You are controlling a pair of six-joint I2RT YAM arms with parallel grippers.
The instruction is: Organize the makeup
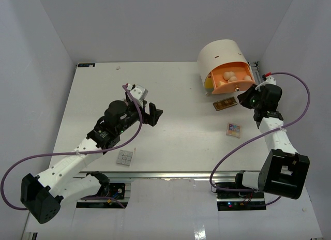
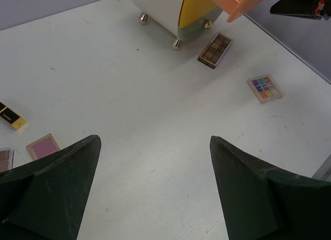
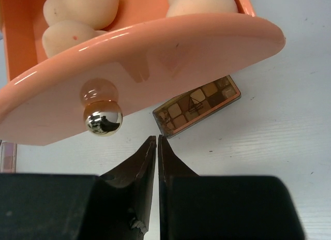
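The orange drawer (image 1: pixel 234 80) of the round cream unit (image 1: pixel 222 55) stands pulled out, with tan sponges (image 3: pixel 83 10) lying in it. Just in front of the drawer's gold knob (image 3: pixel 102 118), my right gripper (image 3: pixel 156 137) is shut with nothing between its fingers. A brown palette (image 3: pixel 199 103) lies under the drawer's front, and a multicoloured palette (image 1: pixel 233 129) sits nearer to me. Over the middle of the table my left gripper (image 1: pixel 152 115) hangs open and empty. A pink palette (image 2: pixel 43 146) and a black-and-gold lipstick (image 2: pixel 11 117) lie to its left, and a grey-white palette (image 1: pixel 124 157) rests near the front edge.
The drawer unit stands on small gold feet (image 2: pixel 176 44) at the back right. White walls close the table (image 1: pixel 170 136) in on three sides. Purple cables loop from both arms. The edge of another palette (image 2: pixel 4 158) shows at the far left of the left wrist view.
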